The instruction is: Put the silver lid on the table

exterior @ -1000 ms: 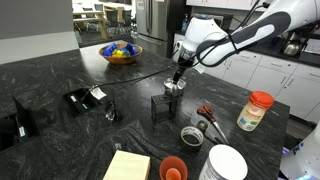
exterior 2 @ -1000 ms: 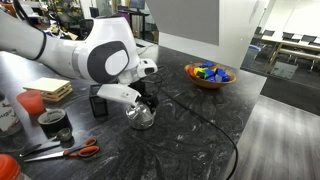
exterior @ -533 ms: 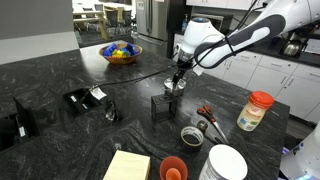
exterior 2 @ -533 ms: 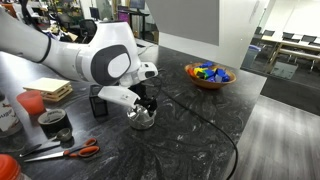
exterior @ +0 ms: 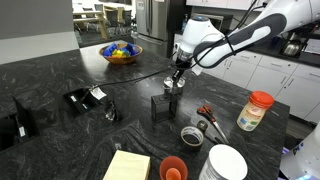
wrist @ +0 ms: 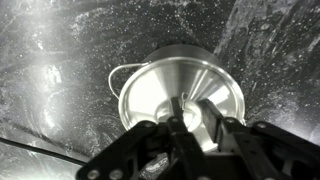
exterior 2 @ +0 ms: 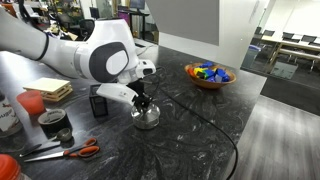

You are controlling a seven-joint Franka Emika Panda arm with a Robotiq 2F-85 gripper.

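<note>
Closing around the knob of the silver lid (wrist: 150,95), the gripper (wrist: 195,128) appears narrowly open, with the lid directly beneath it. Likely risks: a shallow pinch slipping off the smooth knob, or the pot (exterior 2: 146,122) underneath lifting with the lid and tipping onto the table (wrist: 50,60).

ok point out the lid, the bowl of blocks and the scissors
lid (wrist: 150,95), wrist view, bare top
bowl of blocks, an exterior view, outer wall
scissors (exterior 2: 88,150), an exterior view, red handle

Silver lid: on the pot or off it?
On. The wrist view shows the lid sitting flat over the pot, with the gripper still closing around its knob.
</note>
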